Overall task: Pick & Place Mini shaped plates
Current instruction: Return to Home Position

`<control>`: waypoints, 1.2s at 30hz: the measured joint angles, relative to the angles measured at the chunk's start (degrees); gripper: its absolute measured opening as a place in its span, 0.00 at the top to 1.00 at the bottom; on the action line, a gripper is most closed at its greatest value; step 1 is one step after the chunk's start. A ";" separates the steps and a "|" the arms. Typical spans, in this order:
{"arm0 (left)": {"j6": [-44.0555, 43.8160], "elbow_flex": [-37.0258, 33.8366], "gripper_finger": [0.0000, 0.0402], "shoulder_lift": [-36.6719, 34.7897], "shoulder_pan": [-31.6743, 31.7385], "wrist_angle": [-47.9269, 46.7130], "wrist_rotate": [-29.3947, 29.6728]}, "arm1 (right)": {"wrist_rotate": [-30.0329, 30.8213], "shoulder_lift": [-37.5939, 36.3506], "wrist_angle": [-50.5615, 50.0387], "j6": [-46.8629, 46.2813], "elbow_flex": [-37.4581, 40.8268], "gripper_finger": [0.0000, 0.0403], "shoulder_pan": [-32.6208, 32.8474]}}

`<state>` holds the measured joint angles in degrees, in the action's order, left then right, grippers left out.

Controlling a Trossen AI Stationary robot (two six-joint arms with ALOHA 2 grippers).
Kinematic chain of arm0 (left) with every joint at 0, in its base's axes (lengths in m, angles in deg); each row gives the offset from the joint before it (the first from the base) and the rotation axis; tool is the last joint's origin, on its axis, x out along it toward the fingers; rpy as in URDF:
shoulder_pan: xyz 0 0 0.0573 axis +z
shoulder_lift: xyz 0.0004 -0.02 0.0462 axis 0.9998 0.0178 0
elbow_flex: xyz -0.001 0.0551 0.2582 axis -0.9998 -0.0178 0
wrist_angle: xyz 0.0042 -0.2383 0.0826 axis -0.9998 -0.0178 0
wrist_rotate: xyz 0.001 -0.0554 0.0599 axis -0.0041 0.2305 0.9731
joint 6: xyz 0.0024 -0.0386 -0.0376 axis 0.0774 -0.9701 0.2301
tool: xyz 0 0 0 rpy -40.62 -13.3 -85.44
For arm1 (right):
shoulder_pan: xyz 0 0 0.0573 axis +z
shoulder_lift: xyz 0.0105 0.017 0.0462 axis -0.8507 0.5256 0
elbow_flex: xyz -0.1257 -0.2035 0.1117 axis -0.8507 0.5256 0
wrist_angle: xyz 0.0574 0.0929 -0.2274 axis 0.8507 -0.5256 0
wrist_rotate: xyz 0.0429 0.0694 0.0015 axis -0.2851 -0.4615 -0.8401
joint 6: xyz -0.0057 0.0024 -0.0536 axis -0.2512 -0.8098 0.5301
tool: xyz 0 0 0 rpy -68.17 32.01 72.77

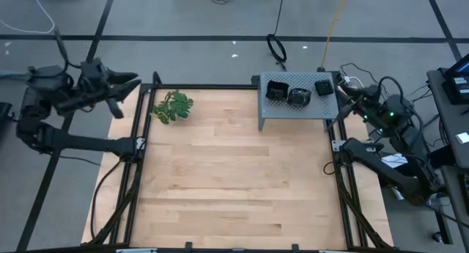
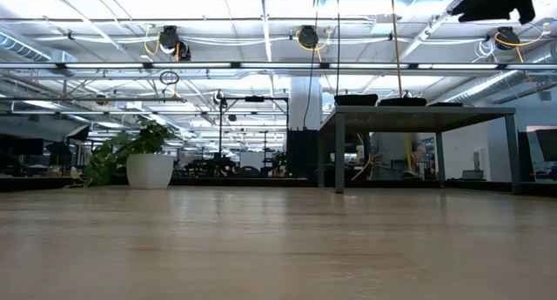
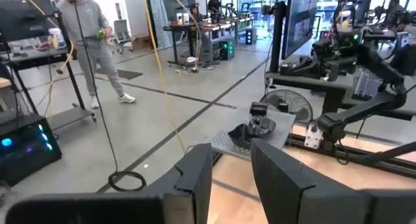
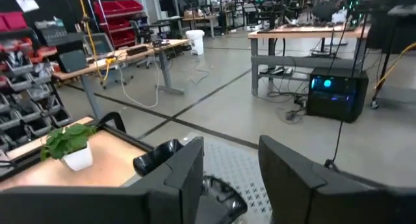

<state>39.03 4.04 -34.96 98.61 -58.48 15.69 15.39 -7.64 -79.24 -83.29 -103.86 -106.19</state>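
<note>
Mini shaped plates sit on the shelf at the desk far-right corner; left gripper and right gripper hang outside its side edges, arms folded, claws spread.

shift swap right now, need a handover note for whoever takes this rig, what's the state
Left gripper: open, empty, outside the table's left edge, near the green sprig.
Right gripper: open, empty, by the right end of the grey shelf.
Mini plates: three black stacks on the shelf; none visible on the table.
Done: stacking looks unfinished. Left: handling the plates on the shelf.
</note>
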 joint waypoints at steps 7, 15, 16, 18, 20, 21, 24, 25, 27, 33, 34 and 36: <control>-4.65 0.00 0.72 -2.68 0.00 -0.83 0.00 | -0.06 -7.00 6.01 -7.27 10.90 0.67 0.00; -10.05 0.02 0.72 -3.04 0.00 -5.29 -0.08 | -0.85 -11.67 22.12 -15.08 26.30 0.67 0.00; -11.11 0.02 0.72 -3.02 0.00 -5.89 -0.08 | -1.84 -11.77 25.07 -15.98 28.11 0.67 0.00; -13.28 0.00 0.72 -2.99 0.00 -6.91 -0.07 | -4.05 -11.73 32.20 -17.53 31.78 0.67 0.00; -14.35 -0.75 0.72 -2.95 0.00 -6.67 0.26 | -7.02 -11.37 40.07 -19.22 35.54 0.67 0.00; -14.65 -1.33 0.72 -2.95 0.00 -6.85 0.77 | -8.50 -11.17 43.88 -20.12 37.57 0.67 0.00; -16.30 -3.90 0.72 -3.37 0.00 -6.90 2.39 | -10.80 -10.96 53.88 -22.43 42.78 0.67 -0.02; -16.83 -5.00 0.72 -3.68 0.00 -6.83 2.58 | -10.86 -10.98 56.88 -23.08 44.28 0.67 -0.02; -17.61 -7.65 0.72 -4.67 0.00 -6.11 2.60 | -10.83 -10.94 60.87 -24.53 46.86 0.67 -0.03; -18.44 -18.78 0.72 -10.76 -0.01 1.98 2.54 | -10.67 -10.85 64.53 -24.58 49.70 0.67 -0.01; -17.97 -20.98 0.72 -12.28 0.00 4.31 2.48 | -10.69 -10.85 64.55 -24.53 49.74 0.67 -0.02; -16.92 -25.94 0.72 -15.57 -0.02 9.38 2.00 | -10.69 -10.94 64.55 -24.47 49.76 0.67 -0.02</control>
<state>22.11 -21.90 -50.53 98.59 -49.09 17.69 4.71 -18.58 -14.68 -107.75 -54.10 -106.21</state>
